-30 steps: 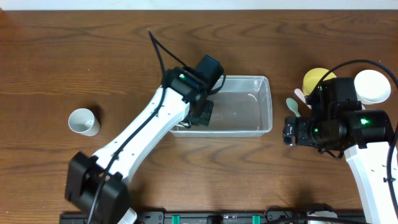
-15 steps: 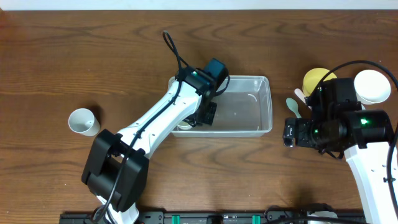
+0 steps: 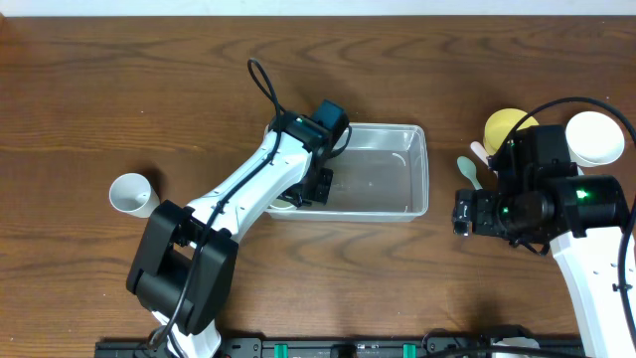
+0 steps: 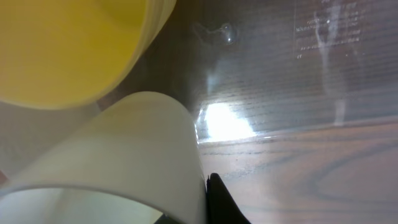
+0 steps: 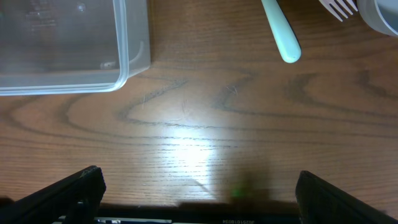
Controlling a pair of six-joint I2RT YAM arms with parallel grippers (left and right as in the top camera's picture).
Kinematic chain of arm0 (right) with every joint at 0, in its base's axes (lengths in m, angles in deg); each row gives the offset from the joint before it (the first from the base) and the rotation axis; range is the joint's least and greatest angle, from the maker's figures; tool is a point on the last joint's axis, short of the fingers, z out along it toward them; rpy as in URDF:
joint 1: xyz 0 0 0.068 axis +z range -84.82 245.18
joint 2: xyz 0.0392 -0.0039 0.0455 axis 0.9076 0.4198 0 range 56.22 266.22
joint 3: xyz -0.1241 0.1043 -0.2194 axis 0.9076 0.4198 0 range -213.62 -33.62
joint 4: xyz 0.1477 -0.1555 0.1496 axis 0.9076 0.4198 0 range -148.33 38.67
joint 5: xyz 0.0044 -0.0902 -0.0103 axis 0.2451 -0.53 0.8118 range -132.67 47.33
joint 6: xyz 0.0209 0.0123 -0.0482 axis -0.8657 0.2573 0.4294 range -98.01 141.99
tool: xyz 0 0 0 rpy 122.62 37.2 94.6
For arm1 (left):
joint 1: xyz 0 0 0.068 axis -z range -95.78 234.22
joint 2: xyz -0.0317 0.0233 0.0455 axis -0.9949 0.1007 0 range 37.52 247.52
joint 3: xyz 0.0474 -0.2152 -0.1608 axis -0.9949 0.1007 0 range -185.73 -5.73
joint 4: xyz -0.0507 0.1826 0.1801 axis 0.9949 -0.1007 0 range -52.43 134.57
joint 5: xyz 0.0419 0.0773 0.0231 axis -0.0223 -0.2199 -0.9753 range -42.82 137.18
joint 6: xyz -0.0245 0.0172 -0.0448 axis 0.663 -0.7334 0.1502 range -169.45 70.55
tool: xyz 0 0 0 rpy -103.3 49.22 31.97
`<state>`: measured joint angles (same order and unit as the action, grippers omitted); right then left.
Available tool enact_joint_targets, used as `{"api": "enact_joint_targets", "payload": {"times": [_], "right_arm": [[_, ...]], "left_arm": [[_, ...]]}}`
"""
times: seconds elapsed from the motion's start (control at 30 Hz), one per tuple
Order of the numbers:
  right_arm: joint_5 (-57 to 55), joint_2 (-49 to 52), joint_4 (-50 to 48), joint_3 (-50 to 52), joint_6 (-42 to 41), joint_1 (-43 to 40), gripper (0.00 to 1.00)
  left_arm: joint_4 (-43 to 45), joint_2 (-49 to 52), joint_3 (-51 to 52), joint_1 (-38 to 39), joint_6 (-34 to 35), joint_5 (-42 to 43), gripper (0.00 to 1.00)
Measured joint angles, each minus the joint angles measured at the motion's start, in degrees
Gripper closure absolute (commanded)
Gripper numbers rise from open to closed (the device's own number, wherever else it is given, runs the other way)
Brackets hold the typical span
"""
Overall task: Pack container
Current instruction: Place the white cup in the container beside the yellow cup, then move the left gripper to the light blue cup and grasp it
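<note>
Container (image 3: 383, 169) sits mid-table (image 3: 99, 80), long side running left to right, clear walls, rounded corners. My left gripper (image 3: 316, 187) is down inside its left end. The left wrist view is crowded: a pale cup (image 4: 124, 155) fills the lower left, one dark fingertip (image 4: 217, 199) is right against its side, and a yellow cup (image 4: 62, 50) lies above it, with the container's see-through floor beyond. The other finger is out of sight, so I cannot tell whether the nearly shut left jaws are pinching the pale cup's wall. My right gripper (image 5: 198, 177) hangs over bare wood just right of the container, apart from it, fingers spread wide with nothing between them. The container's corner shows at the upper left of the right wrist view. Green spoon (image 5: 281, 34) and fork (image 5: 339, 6) lie ahead. Yellow bowl (image 3: 509, 127) and white bowl (image 3: 594, 137) are at the far right. Small white cup (image 3: 134, 194) stands alone, well left.
</note>
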<state>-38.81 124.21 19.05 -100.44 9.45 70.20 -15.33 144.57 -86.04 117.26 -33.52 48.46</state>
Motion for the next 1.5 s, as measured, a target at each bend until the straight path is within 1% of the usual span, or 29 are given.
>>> {"api": "enact_joint_targets", "payload": {"times": [0.03,0.07,0.1,0.13,0.33,0.5,0.57,0.63,0.67,0.8,0.87,0.93,1.07,1.27,1.37,1.5], "right_arm": [[0.00,0.00,0.02,0.00,0.02,0.00,0.01],[-0.02,0.00,0.02,0.00,0.00,0.00,0.01],[-0.02,0.00,0.04,0.00,0.00,0.00,0.01],[-0.02,0.00,0.07,0.00,0.00,0.00,0.01],[-0.04,0.00,0.15,0.00,0.00,0.00,0.01],[-0.04,0.00,0.13,0.00,0.02,0.00,0.01],[-0.07,0.00,0.15,0.00,0.02,0.00,0.01],[-0.09,0.00,0.15,0.00,0.04,0.00,0.01],[-0.11,0.00,0.15,0.00,0.07,0.00,0.01],[-0.28,0.00,0.15,0.00,0.24,0.00,0.01],[-0.31,0.00,0.15,0.00,0.37,0.00,0.01],[-0.33,0.00,0.15,0.00,0.55,0.00,0.01],[-0.48,0.00,0.13,0.00,0.66,0.00,0.01],[-0.48,0.00,0.13,0.00,0.83,0.00,0.01],[-0.48,0.00,0.15,0.00,0.85,0.00,0.01],[-0.50,0.00,0.17,0.00,0.87,0.00,0.01]], "left_arm": [[0.11,0.00,0.00,0.00,-0.22,0.00,0.83],[0.26,0.00,0.00,0.00,-0.44,0.00,0.74],[0.44,0.00,0.00,0.00,-0.63,-0.04,0.61],[0.52,0.00,0.00,0.00,-0.83,-0.02,0.56],[0.92,0.00,0.00,0.00,-0.72,-0.17,0.56],[-2.08,-0.09,-1.09,0.00,-0.74,-0.20,0.54],[-2.97,-0.96,-2.54,0.00,-0.83,-0.52,0.50],[-3.65,-3.32,-4.39,0.00,-1.09,-1.79,0.38],[-4.13,-5.09,-5.38,0.00,-1.29,-2.95,0.34],[-5.27,-16.13,-8.98,-1.40,-1.11,-8.90,0.26],[-5.97,-22.05,-10.08,-4.52,-0.98,-10.99,0.25],[-7.02,-26.34,-10.56,-9.70,-0.94,-12.20,0.23],[-9.20,-29.24,-10.58,-22.51,-0.70,-13.75,0.22],[-8.33,-25.16,-6.67,-39.17,0.26,-10.80,0.21],[-6.86,-21.24,-3.80,-44.72,0.70,-7.82,0.21],[-5.40,-15.17,-0.87,-48.92,0.96,-5.16,0.21]]}}
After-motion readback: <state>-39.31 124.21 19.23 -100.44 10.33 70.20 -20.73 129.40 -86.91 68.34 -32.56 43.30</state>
